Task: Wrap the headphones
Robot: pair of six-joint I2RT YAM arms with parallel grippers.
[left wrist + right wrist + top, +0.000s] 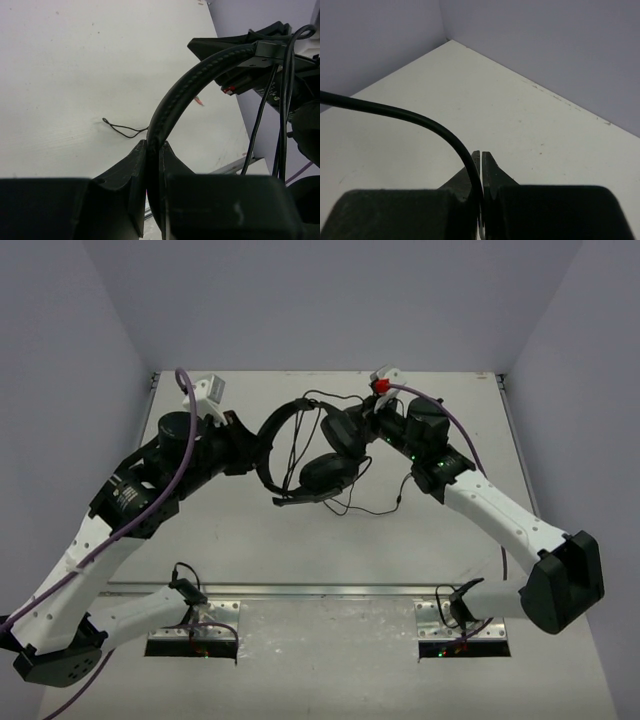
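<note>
The black headphones (300,455) hang above the white table (250,540), held between both arms. My left gripper (252,447) is shut on the curved headband (185,92), which rises from between its fingers (135,165) in the left wrist view. Both ear cups (330,472) hang toward the right arm. My right gripper (368,423) is shut on the thin black cord (420,116), which curves in from the left and runs down between its fingertips (481,156). More cord (372,508) loops loosely below the cups, and a piece lies on the table (122,130).
A thick purple cable (188,455) runs along the left arm and another (455,430) along the right arm. Grey walls close the table at the back and sides. A metal strip (320,590) crosses the near edge by the arm bases.
</note>
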